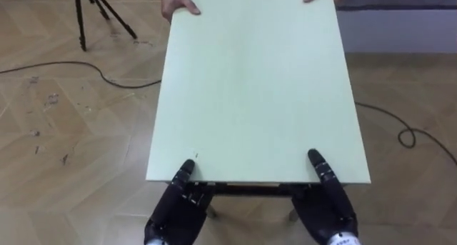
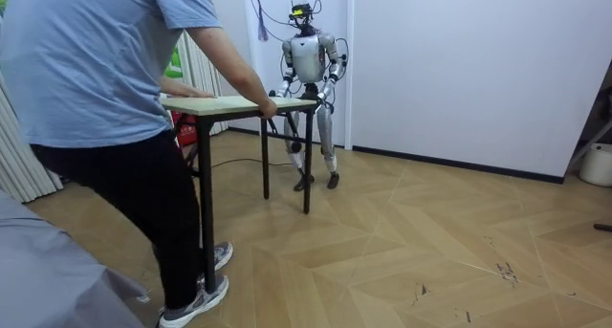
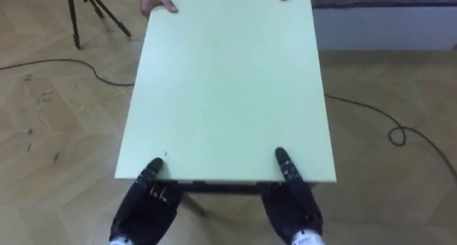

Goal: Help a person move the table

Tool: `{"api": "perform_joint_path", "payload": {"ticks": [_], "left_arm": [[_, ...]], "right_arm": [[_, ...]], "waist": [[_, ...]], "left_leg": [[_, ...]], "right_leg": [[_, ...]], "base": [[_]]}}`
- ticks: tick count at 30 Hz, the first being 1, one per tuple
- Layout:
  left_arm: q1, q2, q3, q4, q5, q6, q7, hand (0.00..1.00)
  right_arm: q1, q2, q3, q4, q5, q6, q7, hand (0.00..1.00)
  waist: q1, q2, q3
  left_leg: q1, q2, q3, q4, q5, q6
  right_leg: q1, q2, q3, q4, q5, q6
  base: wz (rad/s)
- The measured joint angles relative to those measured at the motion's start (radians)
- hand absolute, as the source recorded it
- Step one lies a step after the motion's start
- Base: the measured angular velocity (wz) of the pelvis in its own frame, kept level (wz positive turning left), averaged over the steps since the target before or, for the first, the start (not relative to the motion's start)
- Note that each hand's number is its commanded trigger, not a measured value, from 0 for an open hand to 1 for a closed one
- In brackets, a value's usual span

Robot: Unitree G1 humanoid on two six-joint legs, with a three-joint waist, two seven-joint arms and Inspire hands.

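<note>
Along the near short edge of the table (image 1: 250, 88): left hand (image 1: 180, 202) by the left corner, right hand (image 1: 327, 202) by the right corner. Each with thumb laid on the top and fingers tucked beneath the edge, out of sight. Read as clamped on the table, not spread wide. Lies directly ahead of both hands, long axis pointing straight away toward the person (image 2: 96, 89). Neither hand nearer than the other, grip symmetric about the centre line. Toward the far short edge, person's hands (image 1: 178, 3) gripping the long sides, thumbs over the top, one on each side. Seen from the room view: standing upright at the table end nearer the white wall, facing the person down the full length. Cannot tell whether the table legs are clear of the wood floor (image 1: 64, 131). Judged likely to travel along that long axis, toward or away from the person. Calls for equal pull from left and right, otherwise risks swinging the top sideways. Tripod (image 1: 93, 13) off to the left past the far corner, well apart.
</note>
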Motion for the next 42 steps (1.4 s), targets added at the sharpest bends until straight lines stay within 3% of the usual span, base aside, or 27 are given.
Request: {"api": "perform_joint_path", "payload": {"ticks": [1,2,3,4,5,6,7,8,9,10,11,12,14,15,16,17,18,20,21,23,25,27,31,36,40,41,42], "left_arm": [[0.003,0.006,0.001,0.001,-0.001,-0.002,0.000,1.00],[0.003,0.014,0.000,-0.002,-0.003,-0.005,-0.001,1.00],[-0.003,0.008,0.000,0.015,-0.002,0.000,0.000,1.00],[-0.002,0.009,0.000,0.015,-0.002,0.003,0.000,1.00],[0.000,0.009,0.000,0.017,-0.001,0.006,0.000,1.00],[0.001,0.005,-0.001,0.024,0.002,0.006,0.000,1.00],[0.004,0.005,-0.002,0.025,0.000,0.006,0.000,1.00],[0.012,0.006,-0.001,0.025,-0.010,0.006,0.000,1.00],[0.013,0.005,-0.005,0.026,-0.007,0.006,0.000,1.00],[0.013,0.004,-0.008,0.029,0.000,0.008,0.000,1.00],[0.013,0.004,-0.020,0.035,0.012,0.017,0.001,1.00],[0.011,0.004,-0.035,0.034,0.034,0.027,0.002,1.00],[0.016,0.011,-0.048,0.025,0.058,0.030,0.002,1.00],[0.022,0.015,-0.043,0.013,0.069,0.031,0.002,1.00],[0.026,0.014,-0.040,0.013,0.069,0.030,0.001,1.00],[0.048,0.003,-0.029,0.009,0.064,0.028,-0.004,1.00],[0.064,0.016,-0.005,-0.013,0.039,0.022,-0.021,1.00],[0.060,0.056,0.023,-0.021,0.036,0.018,-0.034,1.00],[0.056,0.054,0.030,-0.021,0.047,0.017,-0.033,1.00],[0.052,0.051,0.026,-0.029,0.047,0.022,-0.034,1.00],[0.040,0.044,0.023,-0.033,0.048,0.022,-0.034,1.00],[0.017,0.037,0.027,-0.040,0.053,0.019,-0.034,1.00],[-0.031,0.042,0.029,-0.044,0.071,0.003,-0.034,1.00],[-0.047,0.057,0.031,-0.044,0.079,-0.011,-0.034,1.00],[-0.033,0.065,0.025,-0.043,0.083,-0.013,-0.034,1.00],[-0.024,0.065,0.023,-0.042,0.089,-0.012,-0.034,1.00],[-0.019,0.066,0.019,-0.042,0.089,-0.013,-0.034,1.00]], "right_arm": [[0.001,0.014,-0.007,0.006,-0.013,0.007,0.000,1.00],[0.001,0.024,-0.017,0.007,-0.026,0.018,0.007,1.00],[-0.003,0.023,-0.029,0.015,-0.031,0.025,0.007,1.00],[-0.003,0.021,-0.033,0.016,-0.032,0.029,0.007,1.00],[0.003,0.022,-0.035,0.018,-0.032,0.035,0.008,1.00],[0.012,0.021,-0.037,0.019,-0.037,0.040,0.008,1.00],[0.015,0.021,-0.039,0.019,-0.037,0.044,0.007,1.00],[0.018,0.020,-0.043,0.018,-0.033,0.059,0.007,1.00],[0.030,0.019,-0.048,0.010,-0.033,0.060,0.007,1.00],[0.040,0.020,-0.054,0.008,-0.034,0.062,0.009,1.00],[0.073,0.023,-0.065,0.005,-0.028,0.058,0.019,1.00],[0.109,0.022,-0.066,0.002,-0.015,0.049,0.039,1.00],[0.147,0.017,-0.054,-0.002,0.017,0.025,0.058,1.00],[0.149,0.019,-0.034,-0.005,0.023,0.010,0.060,1.00],[0.145,0.019,-0.022,-0.004,0.029,0.006,0.056,1.00],[0.117,-0.017,0.002,-0.004,0.040,0.014,0.040,1.00],[0.074,-0.026,0.032,-0.001,0.055,0.015,0.016,1.00],[0.083,0.000,0.070,-0.003,0.071,0.015,0.004,1.00],[0.083,0.002,0.073,-0.004,0.074,0.017,0.004,1.00],[0.076,-0.011,0.070,-0.018,0.073,0.006,0.009,1.00],[0.068,-0.024,0.065,-0.039,0.077,0.004,0.010,1.00],[0.044,-0.025,0.052,-0.048,0.071,0.005,0.010,1.00],[0.021,-0.003,0.028,-0.054,0.071,0.015,0.012,1.00],[0.003,0.021,0.026,-0.034,0.068,0.017,0.012,1.00],[0.034,0.040,0.026,-0.030,0.069,0.017,0.014,1.00],[0.044,0.040,0.026,-0.030,0.069,0.017,0.014,1.00],[0.049,0.038,0.030,-0.029,0.072,0.014,0.015,1.00]], "waist": [[-0.001,-0.009,-0.0086],[-0.004,-0.021,-0.0141],[-0.004,-0.003,-0.0173],[-0.005,-0.002,-0.0180],[-0.006,-0.005,-0.0183],[-0.011,-0.004,-0.0198],[-0.019,-0.003,-0.0203],[-0.032,-0.004,-0.0253],[-0.052,-0.007,-0.0256],[-0.067,-0.009,-0.0253],[-0.098,-0.016,-0.0288],[-0.106,-0.020,-0.0316],[-0.102,-0.038,-0.0340],[-0.097,-0.067,-0.0222],[-0.094,-0.063,-0.0252],[-0.066,-0.010,-0.0561],[-0.038,0.005,-0.0592],[-0.047,-0.095,-0.0511],[-0.033,-0.120,-0.0530],[-0.013,-0.118,-0.0491],[0.001,-0.113,-0.0375],[0.005,-0.119,-0.0308],[0.034,-0.144,-0.0186],[0.075,-0.144,-0.0213],[0.080,-0.130,-0.0264],[0.095,-0.122,-0.0261],[0.111,-0.112,-0.0277]], "left_leg": [[-0.021,-0.010,-0.009,0.025,-0.001,0.003],[-0.072,-0.025,-0.027,0.094,-0.036,0.004],[-0.110,-0.028,-0.029,0.153,-0.054,0.005],[-0.123,-0.031,-0.029,0.162,-0.055,0.007],[-0.130,-0.044,-0.026,0.161,-0.043,0.020],[-0.132,-0.050,-0.019,0.152,-0.027,0.040],[-0.135,-0.055,-0.018,0.146,-0.017,0.050],[-0.149,-0.061,-0.016,0.123,0.011,0.080],[-0.159,-0.059,0.011,0.107,0.038,0.094],[-0.160,-0.055,0.031,0.103,0.049,0.096],[-0.154,-0.044,0.074,0.092,0.069,0.095],[-0.143,-0.022,0.141,0.078,0.086,0.093],[-0.116,-0.004,0.242,0.051,0.105,0.083],[-0.106,-0.012,0.283,0.077,0.107,0.077],[-0.117,-0.033,0.261,0.079,0.102,0.080],[-0.162,-0.085,0.186,0.069,0.093,0.111],[-0.199,-0.108,0.123,0.068,0.093,0.157],[-0.196,-0.160,0.127,0.068,0.108,0.173],[-0.216,-0.172,0.125,0.072,0.123,0.172],[-0.256,-0.168,0.125,0.075,0.148,0.177],[-0.296,-0.171,0.127,0.075,0.172,0.183],[-0.358,-0.171,0.146,0.075,0.212,0.190],[-0.450,-0.143,0.151,0.078,0.274,0.183],[-0.508,-0.066,0.135,0.035,0.386,0.157],[-0.477,-0.053,0.089,-0.102,0.507,0.125],[-0.450,-0.043,0.086,-0.170,0.556,0.101],[-0.416,-0.042,0.075,-0.266,0.622,0.030]], "right_leg": [[-0.009,0.002,0.033,-0.082,0.007,0.023],[-0.006,-0.010,0.045,-0.192,0.073,-0.044],[-0.008,-0.017,0.006,-0.209,0.089,-0.066],[-0.010,-0.027,-0.012,-0.214,0.095,-0.066],[-0.001,-0.042,-0.029,-0.234,0.110,-0.043],[0.015,-0.045,-0.028,-0.278,0.141,0.010],[0.024,-0.045,-0.028,-0.305,0.160,0.039],[0.036,-0.055,-0.026,-0.355,0.205,0.109],[0.034,-0.082,-0.017,-0.331,0.218,0.111],[0.031,-0.102,0.006,-0.270,0.187,0.086],[0.035,-0.151,0.048,-0.118,0.093,0.072],[0.048,-0.187,0.091,0.044,0.006,0.087],[0.105,-0.226,0.143,0.201,-0.072,0.098],[0.108,-0.230,0.164,0.198,-0.085,0.127],[0.095,-0.213,0.175,0.184,-0.079,0.153],[0.089,-0.152,0.195,0.092,-0.058,0.231],[0.070,-0.142,0.219,0.184,-0.058,0.196],[0.164,-0.252,0.177,0.389,-0.071,0.168],[0.244,-0.262,0.174,0.388,-0.073,0.163],[0.335,-0.232,0.181,0.295,-0.065,0.151],[0.400,-0.212,0.181,0.168,-0.082,0.154],[0.446,-0.189,0.168,-0.014,-0.191,0.157],[0.456,-0.141,0.178,-0.195,-0.285,0.159],[0.430,-0.053,0.135,-0.315,-0.300,0.128],[0.412,0.009,0.103,-0.327,-0.265,0.082],[0.405,0.028,0.106,-0.327,-0.251,0.067],[0.390,0.042,0.106,-0.332,-0.233,0.051]], "base": [[0.07],[0.00],[-0.04],[-0.04],[0.10],[0.12],[0.12],[0.29],[0.51],[1.03],[1.27],[1.23],[0.64],[0.08],[-0.72],[-1.35],[-1.26],[-0.23],[0.00],[-0.39],[-0.35],[-0.14],[-0.02],[-0.12],[0.15],[-0.07],[-0.09]]}}
